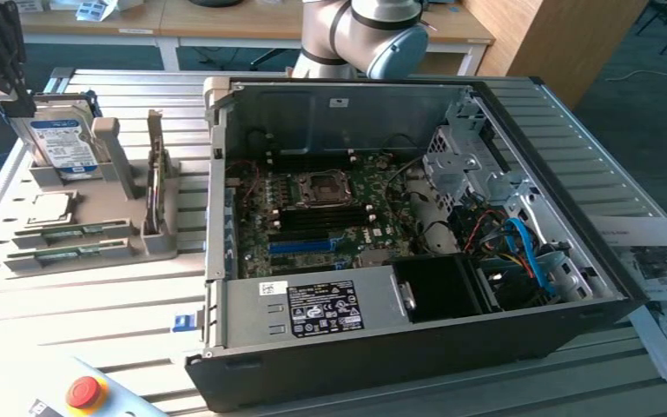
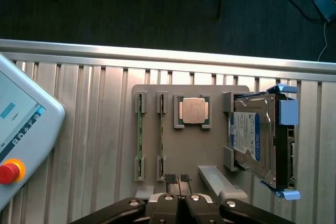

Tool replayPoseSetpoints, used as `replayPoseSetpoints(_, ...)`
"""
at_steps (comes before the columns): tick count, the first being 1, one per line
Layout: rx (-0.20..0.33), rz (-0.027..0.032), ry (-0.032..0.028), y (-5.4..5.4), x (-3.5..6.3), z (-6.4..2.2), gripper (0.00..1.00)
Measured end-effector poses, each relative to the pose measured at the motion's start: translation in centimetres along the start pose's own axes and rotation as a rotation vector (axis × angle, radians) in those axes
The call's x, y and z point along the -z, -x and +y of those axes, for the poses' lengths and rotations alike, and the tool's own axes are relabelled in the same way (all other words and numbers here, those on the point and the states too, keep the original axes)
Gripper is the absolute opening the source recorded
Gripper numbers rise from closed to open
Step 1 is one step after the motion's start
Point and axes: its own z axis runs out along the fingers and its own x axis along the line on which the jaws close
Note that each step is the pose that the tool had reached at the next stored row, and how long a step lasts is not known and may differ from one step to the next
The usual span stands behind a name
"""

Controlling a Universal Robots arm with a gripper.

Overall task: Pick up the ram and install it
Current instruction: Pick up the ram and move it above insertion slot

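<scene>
I see green ram (image 2: 161, 135) and twin stick (image 2: 139, 135) on grey tray (image 2: 152, 92), blue-labelled silver hard drive (image 2: 252, 140), red button (image 2: 8, 172), my gripper (image 2: 177, 178) black.

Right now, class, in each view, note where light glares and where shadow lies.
Exterior view: even light on the table, a pale sheen on the case's back wall, deep shadow around the cables. Wrist view: glare along the table's rail, the processor shines, the floor is dark.
</scene>
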Motion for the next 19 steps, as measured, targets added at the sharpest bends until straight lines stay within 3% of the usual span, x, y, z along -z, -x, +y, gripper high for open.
replayPoseSetpoints(19, 0.001, 0.0002, -0.0021, -0.1, -3.41, -0.14, 0.10)
